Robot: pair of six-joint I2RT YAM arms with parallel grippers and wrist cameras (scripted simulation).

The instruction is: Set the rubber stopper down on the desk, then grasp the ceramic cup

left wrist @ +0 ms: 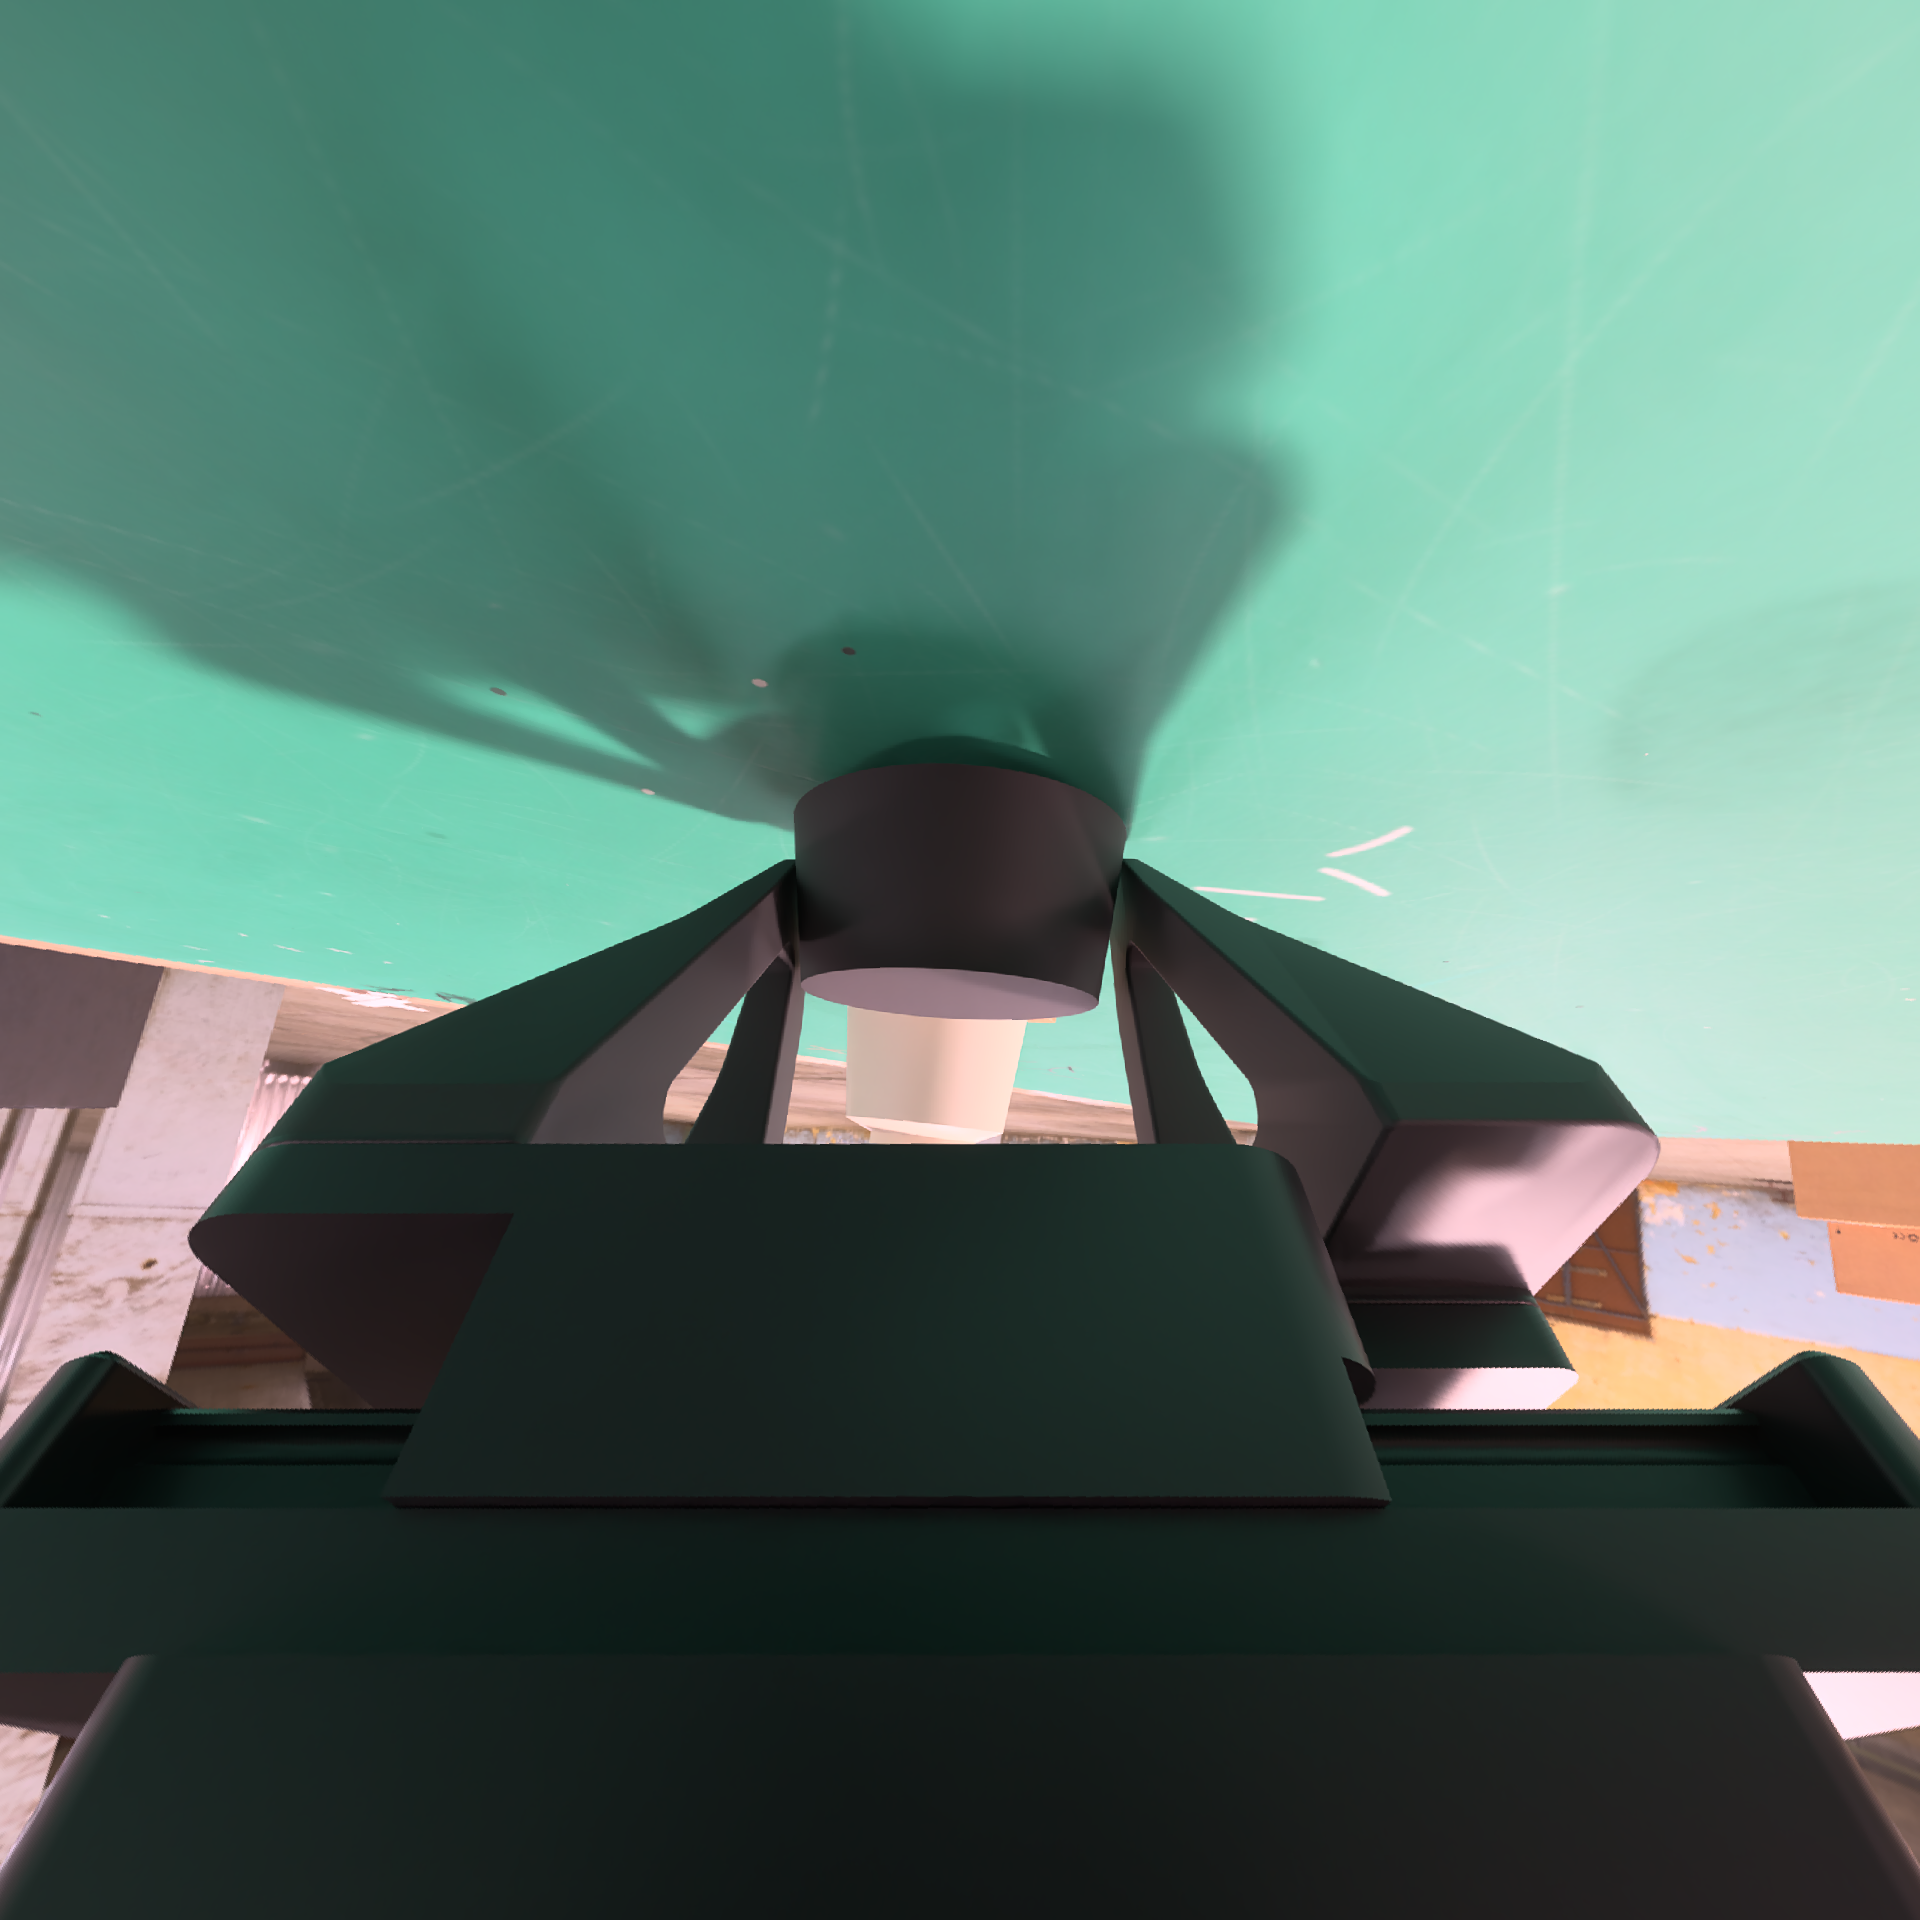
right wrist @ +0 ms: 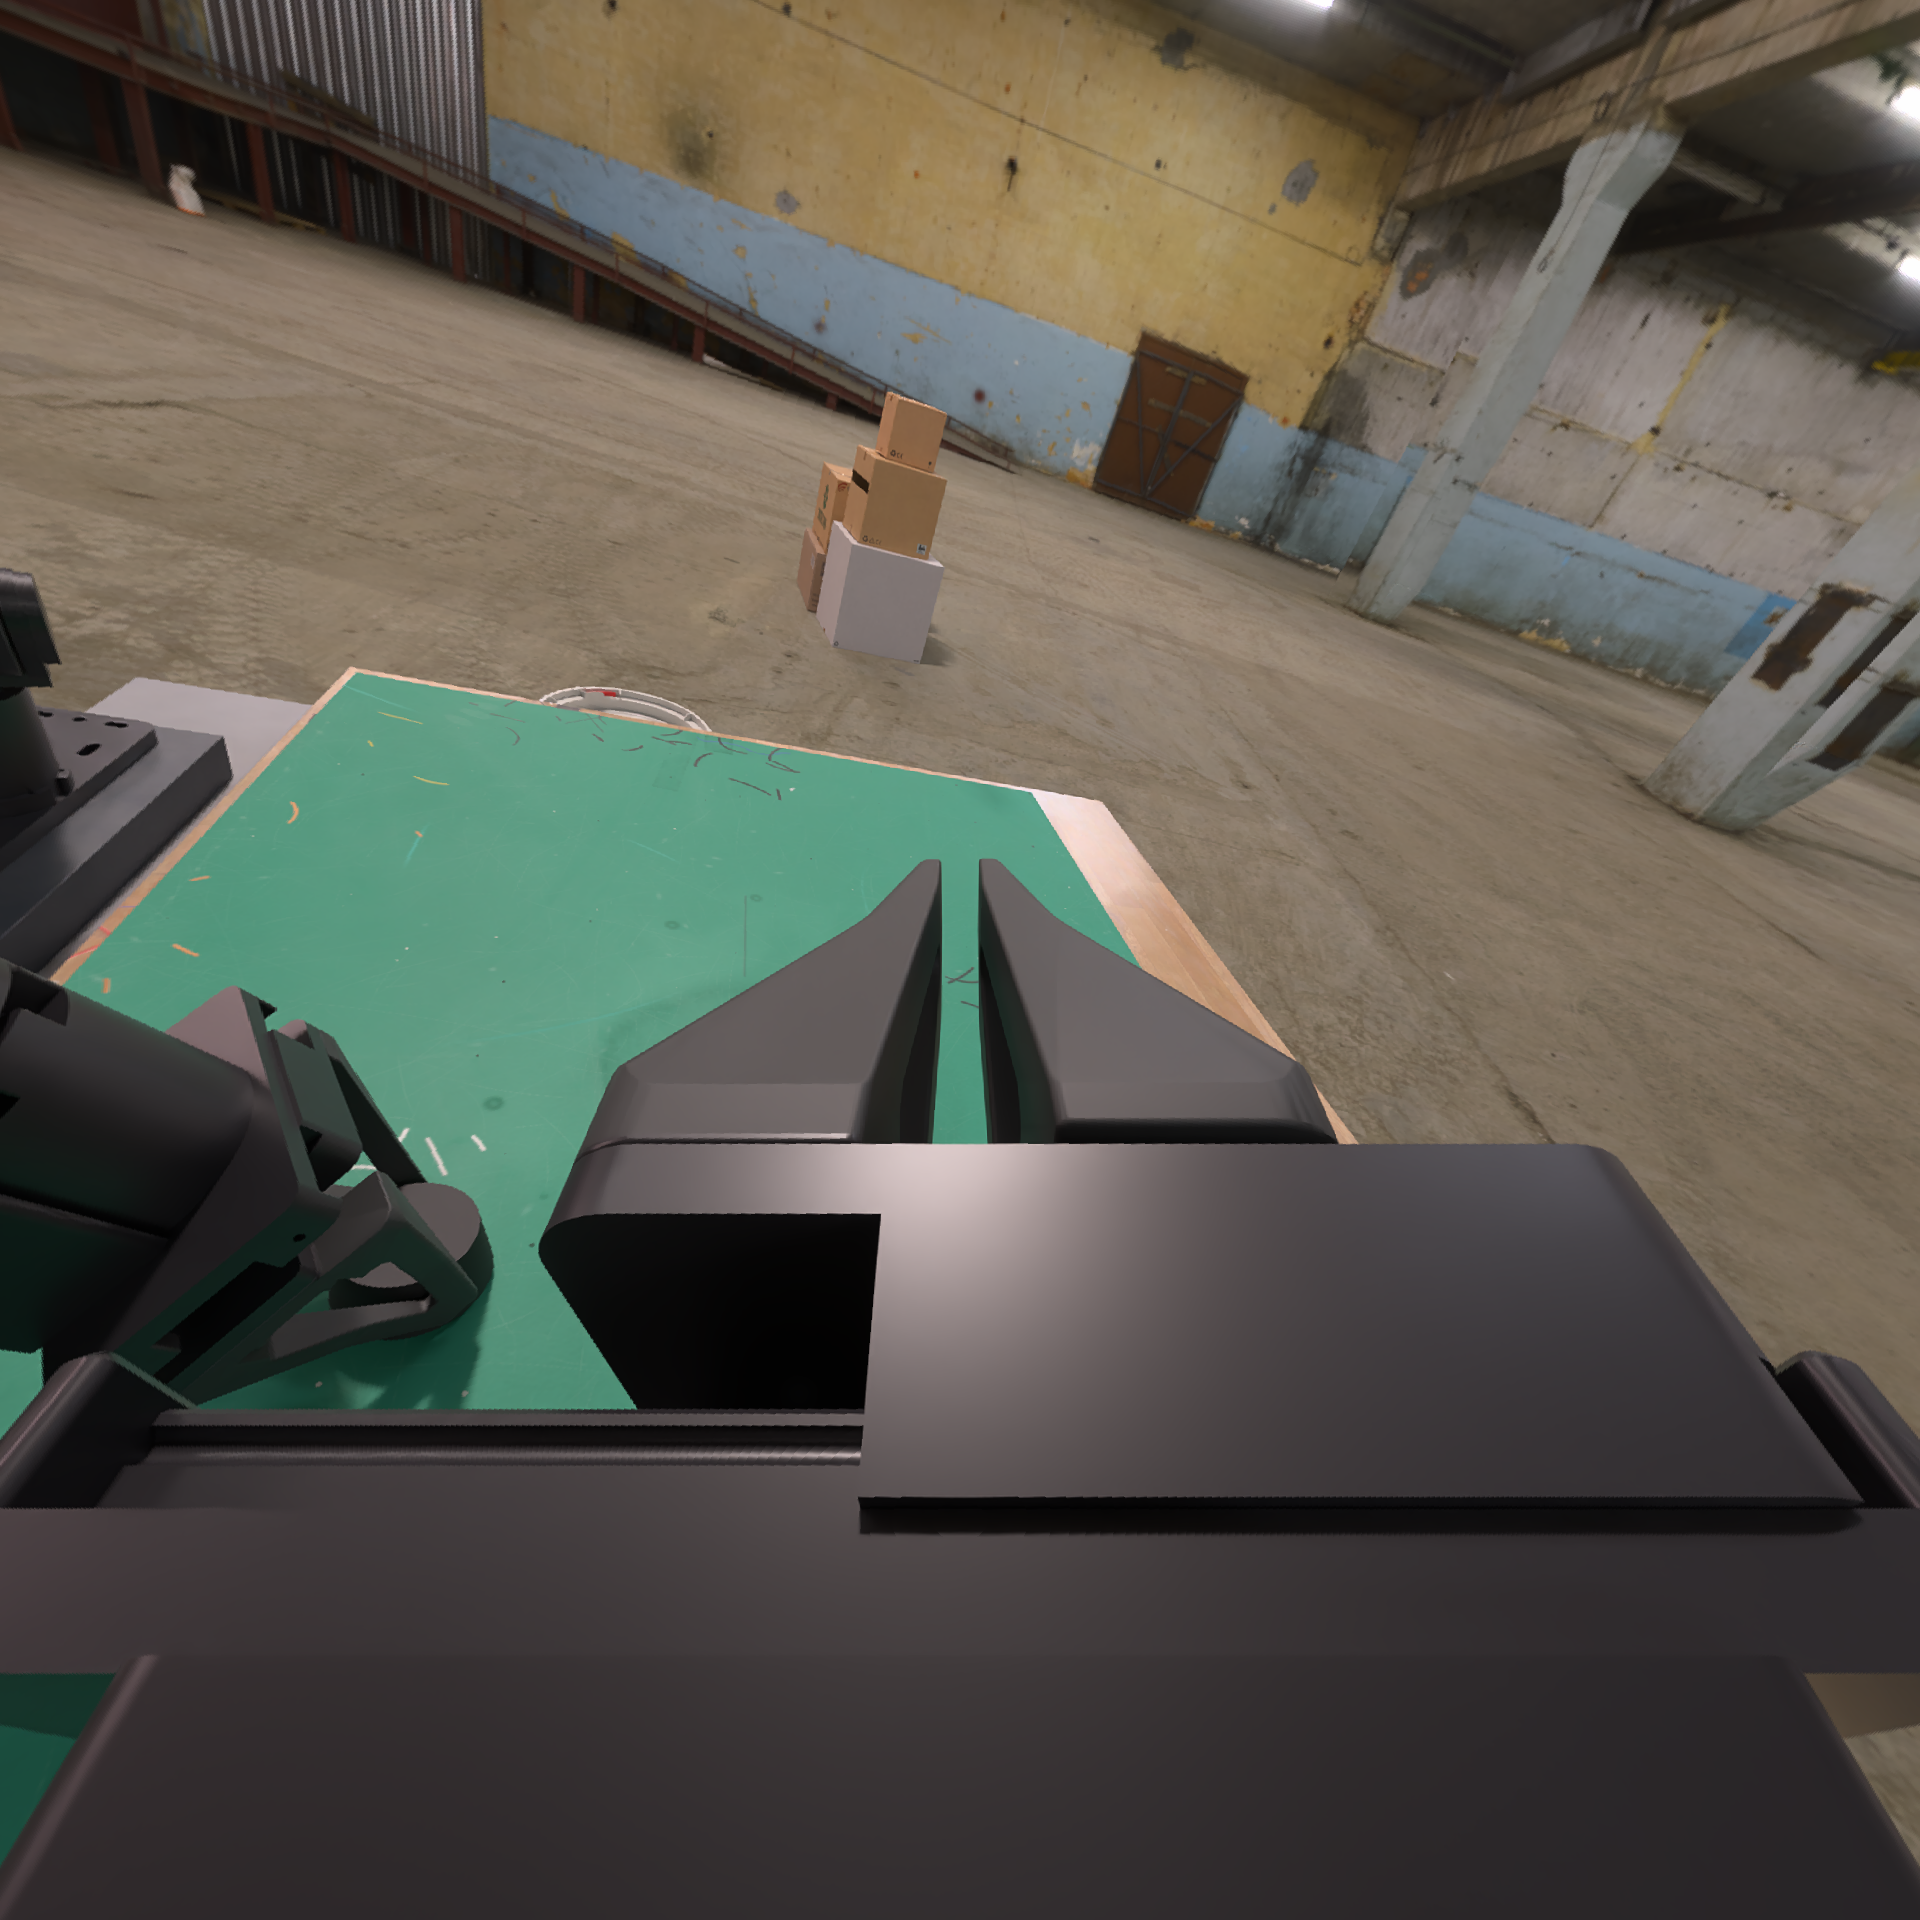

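Observation:
In the left wrist view, which sees the scene upside down, my left gripper [left wrist: 956, 896] is shut on a dark tapered rubber stopper [left wrist: 956, 883]. The stopper's wide end is at the green desk [left wrist: 1455, 520], touching it or nearly so. A cream ceramic cup [left wrist: 930, 1081] stands on the desk right behind the stopper, partly hidden by it. The right wrist view shows the left gripper [right wrist: 416, 1262] low over the desk with the stopper [right wrist: 447, 1226] between its fingers. My right gripper [right wrist: 960, 883] is shut and empty above the desk's right part.
A dark arm base [right wrist: 94, 790] stands at the desk's far left corner. The desk's wooden right edge [right wrist: 1174, 935] lies just past my right fingers. A white ring-shaped object [right wrist: 623, 704] peeks over the far edge. Cardboard boxes [right wrist: 883, 530] stand on the floor beyond.

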